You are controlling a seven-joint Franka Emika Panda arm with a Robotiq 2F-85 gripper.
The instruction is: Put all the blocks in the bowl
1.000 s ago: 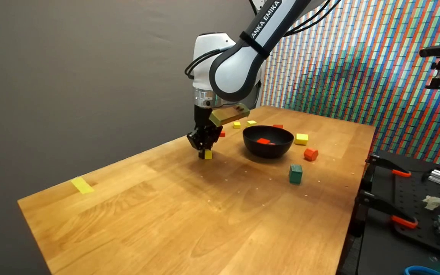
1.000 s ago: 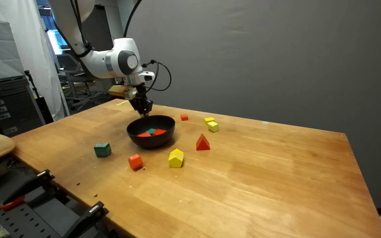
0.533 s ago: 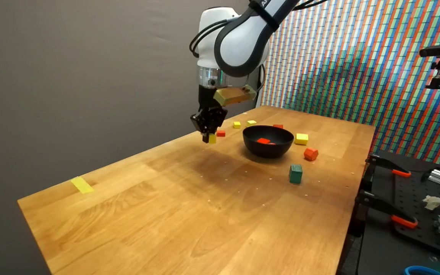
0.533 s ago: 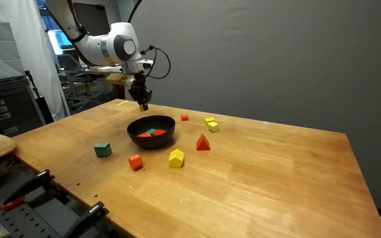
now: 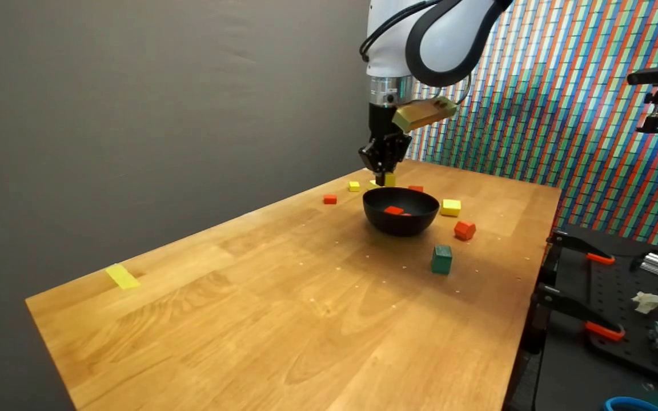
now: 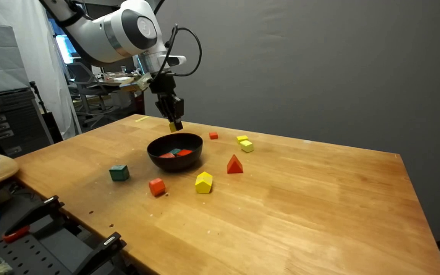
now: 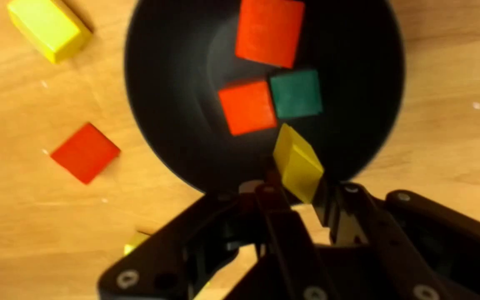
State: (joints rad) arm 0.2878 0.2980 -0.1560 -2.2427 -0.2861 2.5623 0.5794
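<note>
My gripper (image 6: 176, 126) is shut on a yellow block (image 7: 300, 164), which tilts between the fingertips. They hang at the height of the black bowl's (image 6: 174, 165) rim or above; in the wrist view the block overlaps the bowl's near inside edge. Inside the bowl lie two red blocks (image 7: 270, 33) and a green block (image 7: 296, 93). Around it on the table are a dark green block (image 5: 441, 260), an orange-red block (image 6: 157, 187), a yellow five-sided block (image 6: 204, 183), a red triangular block (image 6: 235, 165), a small red block (image 6: 213, 135) and two yellow blocks (image 6: 247, 146).
A flat yellow strip (image 5: 123, 276) is stuck near the table's (image 5: 220, 342) far corner. Black clamps (image 5: 577, 314) grip the table edge beside a dark cart. A grey wall (image 6: 319, 76) rises behind the table.
My gripper has lifted the yellow block off the table and carried it over to the bowl. The other blocks and the bowl stay where they were.
</note>
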